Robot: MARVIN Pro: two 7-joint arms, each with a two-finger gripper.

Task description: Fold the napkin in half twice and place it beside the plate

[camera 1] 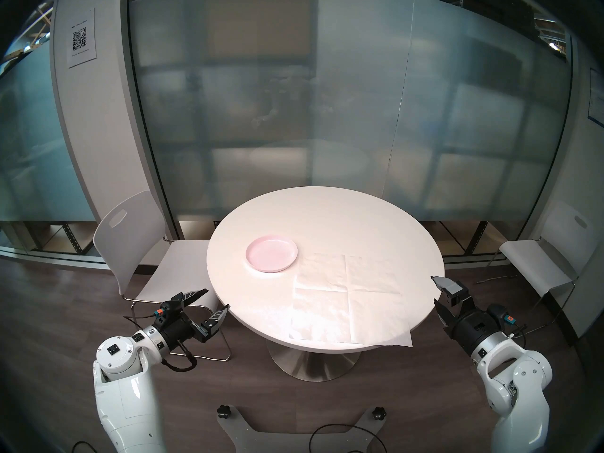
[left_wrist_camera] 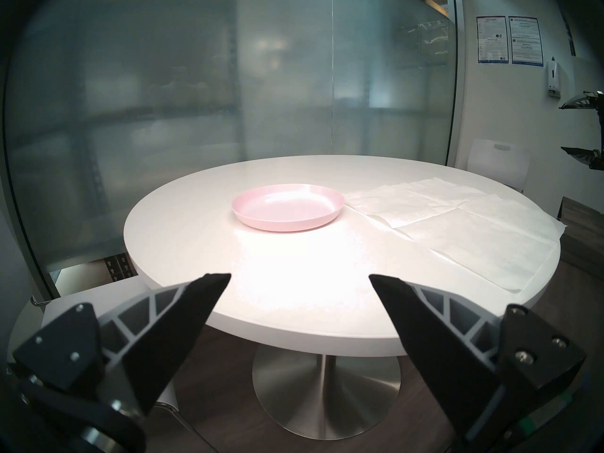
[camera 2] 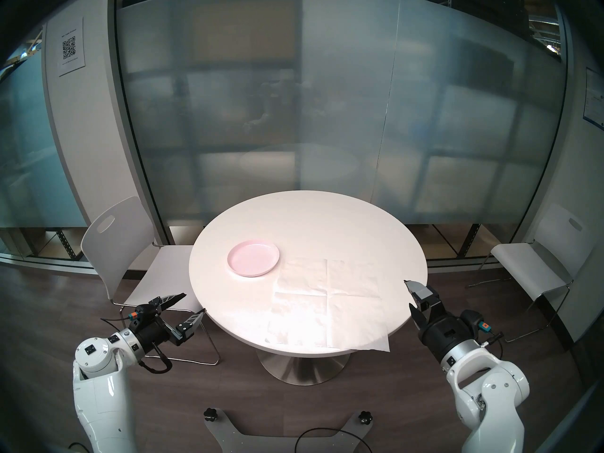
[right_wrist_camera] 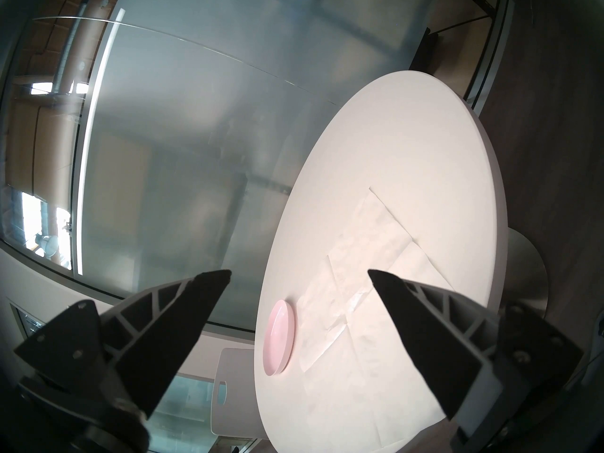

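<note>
The white napkin (camera 1: 349, 298) (camera 2: 327, 302) lies unfolded and flat on the near right part of the round white table (camera 1: 327, 220), showing cross-shaped creases. Its near right corner hangs over the table edge. The pale pink plate (camera 1: 272, 253) (camera 2: 253, 258) (left_wrist_camera: 287, 207) sits just left of the napkin's far left corner. My left gripper (camera 1: 217, 297) (left_wrist_camera: 299, 275) is open and empty off the table's left edge. My right gripper (camera 1: 433, 289) (right_wrist_camera: 299, 271) is open and empty by the right edge, close to the napkin (right_wrist_camera: 359, 311).
A white chair (camera 1: 130, 233) stands left of the table, partly under my left gripper. Another white chair (camera 1: 555, 259) stands at the right. A frosted glass wall (camera 1: 294, 115) runs behind the table. The robot's base plate (camera 1: 294, 436) is on the floor in front.
</note>
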